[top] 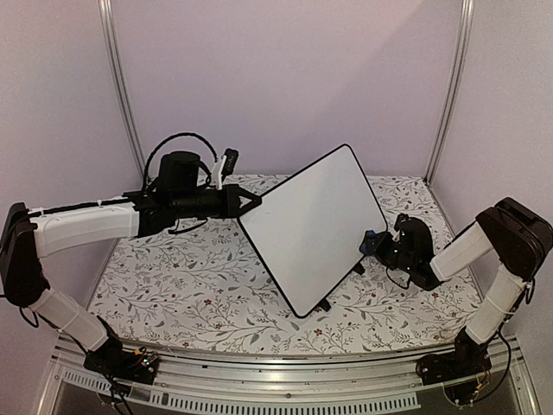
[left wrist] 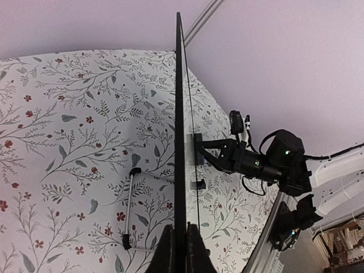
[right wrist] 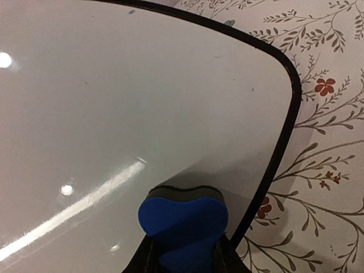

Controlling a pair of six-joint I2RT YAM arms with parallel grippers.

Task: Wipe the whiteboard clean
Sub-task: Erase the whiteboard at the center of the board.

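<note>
Whiteboard [top: 315, 229] propped up tilted on the table [top: 173, 285], held between my two grippers.
My left gripper [top: 251, 204] is clamped on its left corner. My right gripper [top: 371, 243] pinches the blue eraser [right wrist: 183, 219] against the face by the right rim, with the rest of the board up-left.

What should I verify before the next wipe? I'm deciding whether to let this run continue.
1. Left gripper clamped on the whiteboard: ok, one finger on each side of its rim.
2. Right gripper holding the blue eraser: ok.
3. Eraser against the board face: ok, the right wrist view shows it touching, close to the rim.
4. Board free of marks: not ok, a small dark speck sits by the far rim; the rest looks clean.
5. Board's feet planted on the table: cannot tell, the board stands tilted.
</note>
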